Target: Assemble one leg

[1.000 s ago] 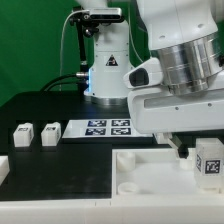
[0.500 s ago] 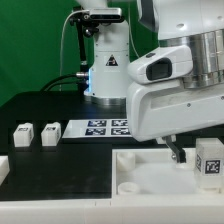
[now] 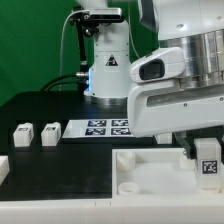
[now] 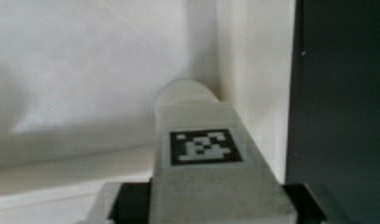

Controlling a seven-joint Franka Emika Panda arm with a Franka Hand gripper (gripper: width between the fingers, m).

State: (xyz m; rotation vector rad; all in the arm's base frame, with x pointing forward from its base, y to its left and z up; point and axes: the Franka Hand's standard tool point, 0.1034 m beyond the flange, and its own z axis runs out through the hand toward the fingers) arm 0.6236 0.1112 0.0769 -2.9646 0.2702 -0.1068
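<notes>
One leg [image 3: 208, 160] sits pinched between the fingers of the pincer [image 4: 213, 200], its square tag facing us, at about four o'clock in the exterior view over the white tray [image 3: 140, 172]; we cannot tell whether it touches the tray. At nine o'clock a second leg [image 3: 22, 134] and a third leg [image 3: 48, 133] stand on the black tabletop [image 3: 40, 108], with the marker board [image 3: 108, 127] just beside them

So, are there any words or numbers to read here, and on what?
No words or numbers can be read.
Dark triangle sign on the white robot base: too small to read.
Square tags on the small white plastic leg and flat white marker board: patterns, not letters.
</notes>
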